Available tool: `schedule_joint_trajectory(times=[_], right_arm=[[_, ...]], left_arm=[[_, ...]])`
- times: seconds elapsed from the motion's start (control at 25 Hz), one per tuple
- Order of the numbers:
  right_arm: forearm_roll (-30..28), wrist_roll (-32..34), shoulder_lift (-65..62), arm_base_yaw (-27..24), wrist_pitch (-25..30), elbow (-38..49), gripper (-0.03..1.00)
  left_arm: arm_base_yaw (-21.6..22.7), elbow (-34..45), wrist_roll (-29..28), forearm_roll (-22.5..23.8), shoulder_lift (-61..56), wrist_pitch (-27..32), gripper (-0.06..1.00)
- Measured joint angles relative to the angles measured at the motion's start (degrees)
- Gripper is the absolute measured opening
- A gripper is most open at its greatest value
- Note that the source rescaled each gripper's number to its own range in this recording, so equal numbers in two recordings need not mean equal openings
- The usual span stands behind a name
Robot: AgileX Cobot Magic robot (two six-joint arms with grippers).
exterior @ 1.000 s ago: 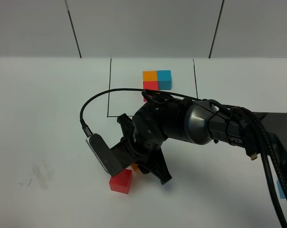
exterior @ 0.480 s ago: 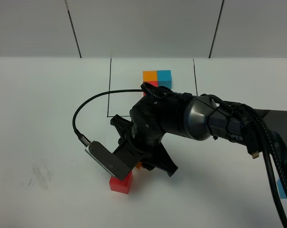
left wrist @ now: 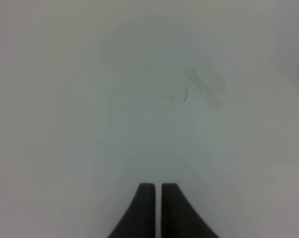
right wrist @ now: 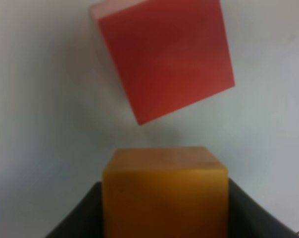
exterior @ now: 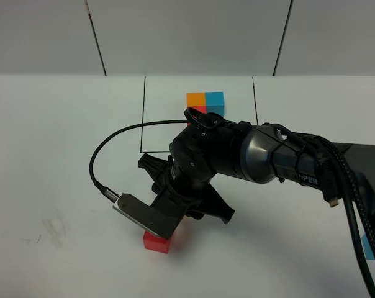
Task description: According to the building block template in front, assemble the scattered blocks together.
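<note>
The building block template [exterior: 205, 103], an orange, cyan and red trio, sits inside the black-line rectangle at the back. My right gripper [right wrist: 164, 210] is shut on the orange block [right wrist: 164, 191], with a dark finger [right wrist: 75, 220] on each side of it. The red block [right wrist: 164, 59] lies on the table just beyond the orange one, turned at an angle and apart from it. In the exterior view the right arm [exterior: 237, 158] reaches left across the middle and hides the orange block; the red block [exterior: 156, 243] peeks out under the wrist. A cyan block [exterior: 365, 247] shows at the right edge. My left gripper [left wrist: 157, 191] is shut and holds nothing.
The white table [exterior: 57, 155] carries faint grey smudges [exterior: 54, 226] at the left, also seen as smudges [left wrist: 204, 87] in the left wrist view. A black cable [exterior: 113, 146] loops out from the right wrist. Thick cables [exterior: 352, 217] hang along the right arm.
The right wrist has turned, now covering more of the red block. The orange block, glimpsed under the arm earlier, is hidden in the exterior view.
</note>
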Motion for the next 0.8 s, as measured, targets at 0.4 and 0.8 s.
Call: schedule_joint_trajectory(times=[0.4,0.8], right_arm=[[2.2,-9.6,0.0,0.0,-1.3,0.0,0.51],[4.0,-15.2,0.0,0.0,-1.8,0.0,0.51]], left_arm=[[0.0,0.0,0.0,0.0,0.0,0.0,0.0],[0.0,0.0,0.0,0.0,0.0,0.0,0.0]])
